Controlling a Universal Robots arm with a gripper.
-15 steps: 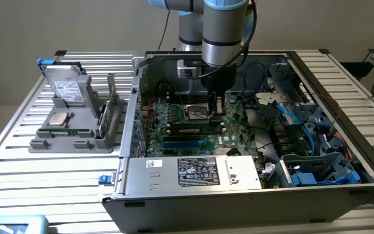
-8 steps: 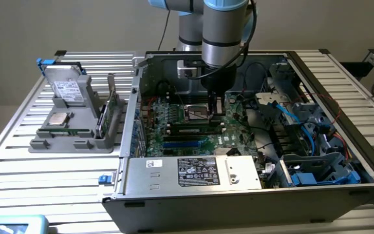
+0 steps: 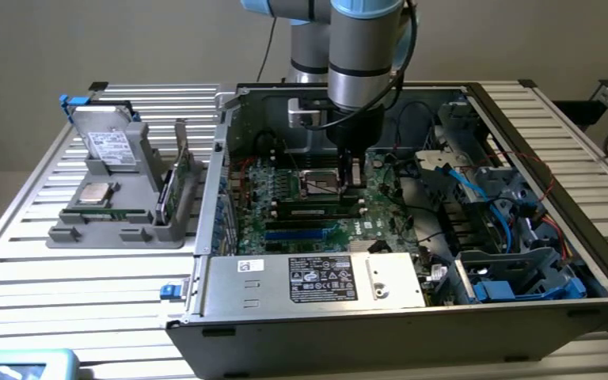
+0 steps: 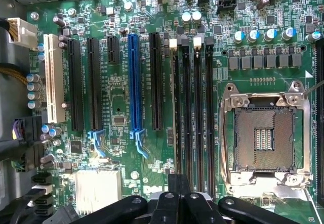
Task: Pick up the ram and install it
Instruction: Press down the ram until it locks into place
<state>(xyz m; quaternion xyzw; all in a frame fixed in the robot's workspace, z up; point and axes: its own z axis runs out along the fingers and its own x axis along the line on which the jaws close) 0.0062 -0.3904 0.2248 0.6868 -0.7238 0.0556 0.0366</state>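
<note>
- The gripper (image 3: 348,176) hangs clenched inside the case (image 3: 557,317), directly over the motherboard (image 4: 121,107); it pinches nothing.
- The ram (image 3: 309,212) seems to lie along the 4 black slots (image 4: 198,113), probably there for seating.

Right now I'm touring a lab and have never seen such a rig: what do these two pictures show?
The blue-grey column is a robot arm reaching into an open computer case on a slatted table. One picture looks on from outside; the other comes from a camera on the arm's wrist, facing the green motherboard, its long black slots and empty processor socket. A grey holder with parts stands beside the case. The jaws are shut; they grip nothing.
</note>
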